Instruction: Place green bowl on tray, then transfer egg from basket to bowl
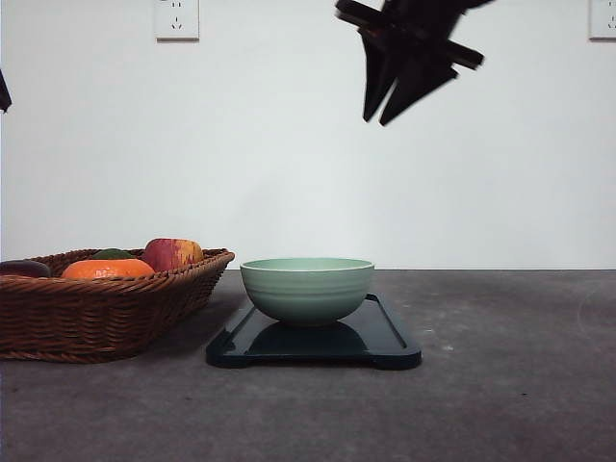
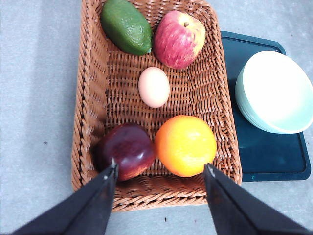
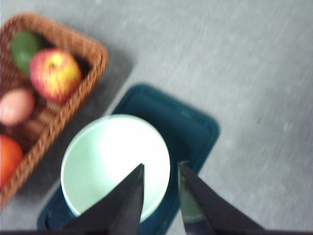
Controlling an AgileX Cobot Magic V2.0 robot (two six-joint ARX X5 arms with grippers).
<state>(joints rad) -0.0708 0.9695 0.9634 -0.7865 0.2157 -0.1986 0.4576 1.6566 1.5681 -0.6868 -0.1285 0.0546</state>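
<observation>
On the dark tray (image 1: pixel 390 339), near its middle, stands the green bowl (image 1: pixel 307 287), empty. Just beside the tray sits the wicker basket (image 2: pixel 93 122), where the egg (image 2: pixel 154 86) lies in the middle among an apple (image 2: pixel 179 38), an avocado (image 2: pixel 126 26), an orange (image 2: pixel 185 145) and a dark plum (image 2: pixel 128 149). The left gripper (image 2: pixel 160 170) hangs over the basket, fingers wide apart. The right gripper (image 3: pixel 161 169) hovers high above the bowl, fingers slightly apart, holding nothing.

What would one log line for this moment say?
green bowl: on tray | egg: in basket | left gripper: open above basket | right gripper: raised, empty
</observation>
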